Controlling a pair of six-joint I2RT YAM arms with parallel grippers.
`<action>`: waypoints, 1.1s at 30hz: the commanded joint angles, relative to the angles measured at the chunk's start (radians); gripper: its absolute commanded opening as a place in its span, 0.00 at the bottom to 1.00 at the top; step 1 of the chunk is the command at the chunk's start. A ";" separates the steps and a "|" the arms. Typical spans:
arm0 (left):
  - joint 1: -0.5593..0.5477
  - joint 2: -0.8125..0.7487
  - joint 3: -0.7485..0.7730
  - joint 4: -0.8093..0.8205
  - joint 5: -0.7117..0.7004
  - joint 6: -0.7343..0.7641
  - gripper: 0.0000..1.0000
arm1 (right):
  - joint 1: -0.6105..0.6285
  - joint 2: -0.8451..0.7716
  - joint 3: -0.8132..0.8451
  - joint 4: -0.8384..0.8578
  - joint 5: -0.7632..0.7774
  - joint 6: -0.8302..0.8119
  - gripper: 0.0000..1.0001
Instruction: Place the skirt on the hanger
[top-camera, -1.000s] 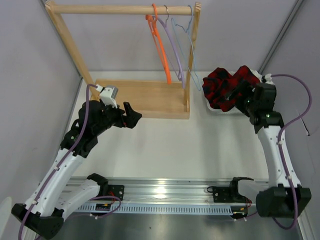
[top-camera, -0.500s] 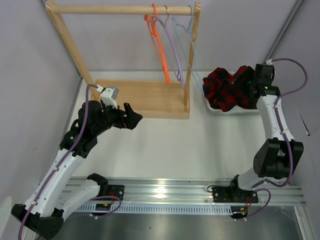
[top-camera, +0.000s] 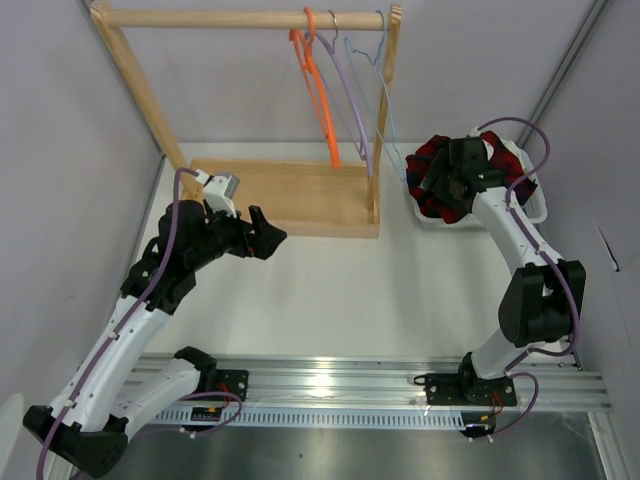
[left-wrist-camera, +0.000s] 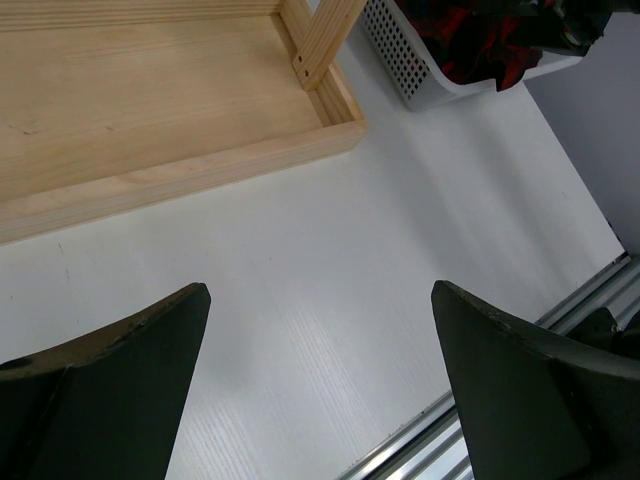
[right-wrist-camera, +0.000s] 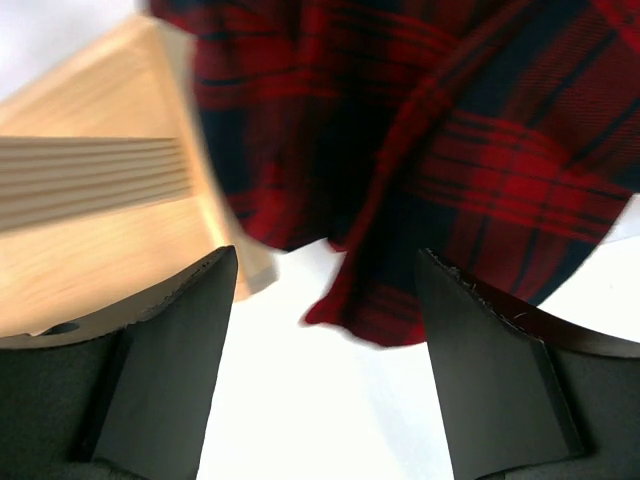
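Hovering over soft plaid skirt (right-wrist-camera: 480, 130) in perforated basket (left-wrist-camera: 398, 50) at 2 o'clock, right gripper (right-wrist-camera: 325, 265) spread, left gripper (left-wrist-camera: 320, 295) spread, wiry lavender hanger (top-camera: 348, 105) hung.

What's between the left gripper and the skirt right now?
In the top view, the left gripper and the skirt are separated by the wooden rack's base corner, then a strip of bare table and the white basket wall.

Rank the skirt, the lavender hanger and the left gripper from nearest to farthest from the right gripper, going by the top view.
1. Skirt, just beneath the right gripper, in the white basket.
2. Lavender hanger, to its left, hanging on the wooden rack.
3. Left gripper, farthest, over on the left side.
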 joint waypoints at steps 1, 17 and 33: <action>-0.008 -0.002 0.041 0.006 0.013 -0.013 0.99 | -0.001 0.022 -0.012 -0.016 0.091 -0.029 0.77; -0.008 0.010 0.040 0.007 0.018 -0.015 0.99 | -0.011 -0.013 0.149 -0.097 0.137 -0.064 0.00; -0.008 0.029 0.032 0.034 0.035 -0.016 0.99 | -0.019 -0.217 0.462 -0.096 0.091 -0.107 0.00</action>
